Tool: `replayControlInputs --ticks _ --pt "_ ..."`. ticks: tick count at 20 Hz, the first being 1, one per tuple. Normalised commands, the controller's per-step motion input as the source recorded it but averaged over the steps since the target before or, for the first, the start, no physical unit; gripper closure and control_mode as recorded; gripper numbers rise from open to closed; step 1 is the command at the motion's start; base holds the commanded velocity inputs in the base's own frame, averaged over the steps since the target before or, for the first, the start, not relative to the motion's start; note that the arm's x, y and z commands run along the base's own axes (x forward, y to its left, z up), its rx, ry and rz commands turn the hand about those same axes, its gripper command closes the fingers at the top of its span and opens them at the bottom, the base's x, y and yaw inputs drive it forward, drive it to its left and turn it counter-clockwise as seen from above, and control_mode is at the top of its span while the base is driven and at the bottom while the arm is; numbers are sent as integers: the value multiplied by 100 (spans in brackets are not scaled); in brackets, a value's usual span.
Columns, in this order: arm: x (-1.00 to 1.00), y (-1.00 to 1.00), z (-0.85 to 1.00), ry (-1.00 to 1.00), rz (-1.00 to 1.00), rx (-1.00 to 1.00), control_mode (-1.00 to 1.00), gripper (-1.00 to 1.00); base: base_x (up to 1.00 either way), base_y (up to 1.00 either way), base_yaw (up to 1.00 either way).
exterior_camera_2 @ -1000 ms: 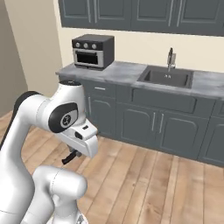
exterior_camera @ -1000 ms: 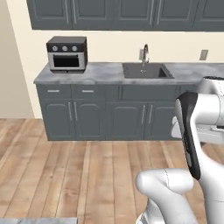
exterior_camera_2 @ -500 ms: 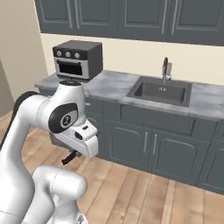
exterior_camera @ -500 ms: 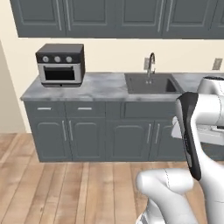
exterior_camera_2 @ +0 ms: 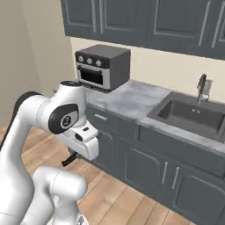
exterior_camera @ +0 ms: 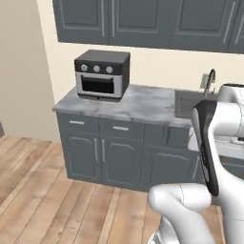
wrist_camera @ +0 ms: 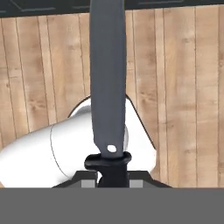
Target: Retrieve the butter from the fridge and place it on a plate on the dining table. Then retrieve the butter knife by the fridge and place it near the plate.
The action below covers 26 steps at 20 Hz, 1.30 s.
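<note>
I am carrying the butter knife [wrist_camera: 108, 78] clamped by its dark handle in my gripper [wrist_camera: 108, 173], blade pointing out over the wood floor [wrist_camera: 188, 87]. Holding it tucked low while facing the toaster oven [exterior_camera: 101, 74], presumably in transit to the dining table.

Cream wall [exterior_camera: 28, 71], light wood plank floor [exterior_camera: 47, 200]. Dark grey upper cabinets [exterior_camera: 143, 21] above, matching base cabinets [exterior_camera: 105, 152] under a grey marbled bench [exterior_camera: 138, 102]. Black toaster oven [exterior_camera: 101, 74] sits on its left end, sink [exterior_camera_2: 191, 115] with faucet [exterior_camera_2: 201, 86] to the right.
</note>
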Motion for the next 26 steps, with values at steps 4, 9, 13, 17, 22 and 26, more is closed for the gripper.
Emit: replayControlInputs --ticks 4,9,13,17,22,26 --pt "0 0 0 0 0 0 100 100 35 11 83" --pt "0 0 0 0 0 0 100 100 73 -1 82" --pt "0 0 0 0 0 0 100 100 81 -6 81" --pt "0 0 0 0 0 0 100 100 73 0 79" --pt "0 0 0 0 0 0 100 100 84 0 74" --pt "0 0 0 0 0 0 100 100 99 -21 66"
